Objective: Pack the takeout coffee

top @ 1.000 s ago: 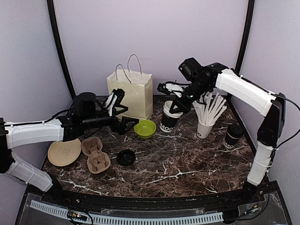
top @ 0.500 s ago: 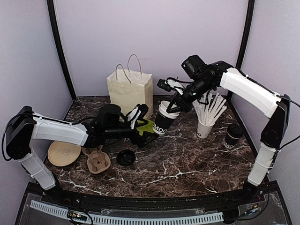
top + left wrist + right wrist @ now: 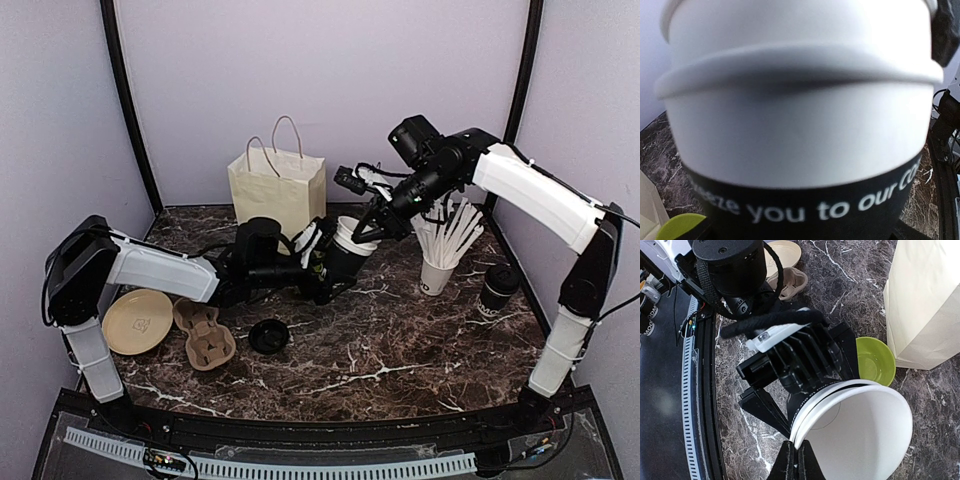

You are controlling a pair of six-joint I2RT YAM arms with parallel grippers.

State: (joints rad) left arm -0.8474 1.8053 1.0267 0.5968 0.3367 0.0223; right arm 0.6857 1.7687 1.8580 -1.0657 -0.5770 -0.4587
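I see the takeout coffee cup tilted between both arms, toward the back of the counter, just in front of the paper bag. My right fingers are clenched on its white rim from above, and two nested rims show there. My left fingers are spread wide, one on each side of the cup's black body; I cannot tell whether they touch it. The left wrist view is filled by the cup's white bands and white print. A lime-green bowl sits just behind the left fingers. A lidded cup stands well apart on the right.
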